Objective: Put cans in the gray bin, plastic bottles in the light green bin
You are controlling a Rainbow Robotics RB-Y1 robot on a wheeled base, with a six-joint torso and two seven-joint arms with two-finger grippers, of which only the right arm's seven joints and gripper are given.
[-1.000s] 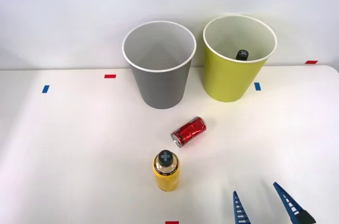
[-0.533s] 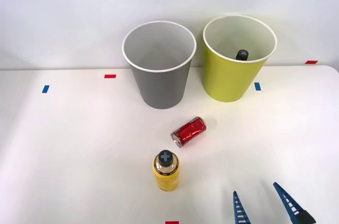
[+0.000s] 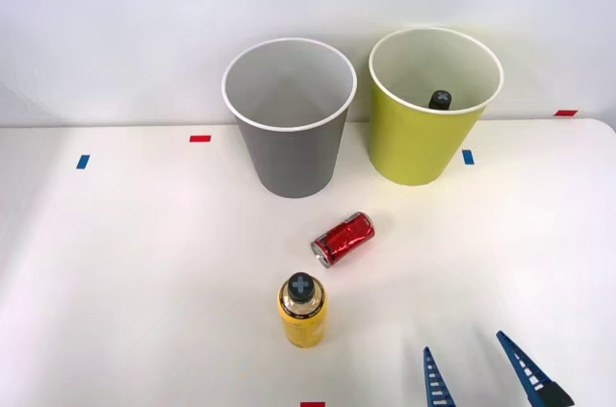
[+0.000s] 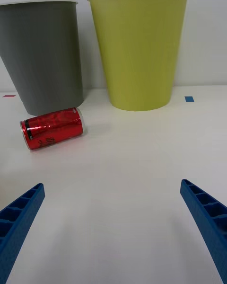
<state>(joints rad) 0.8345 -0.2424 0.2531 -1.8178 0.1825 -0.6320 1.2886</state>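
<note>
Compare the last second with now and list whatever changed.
Nothing visibly changed. The open right gripper hangs in the same spot near the table's front edge, the can lies on its side, the yellow bottle stands upright, and the gray bin and green bin have not moved.

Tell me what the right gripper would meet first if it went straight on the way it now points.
Probably the light green bin: the open right gripper faces bare table, then that bin's wall. The red can lies off to one side, likely missed.
</note>
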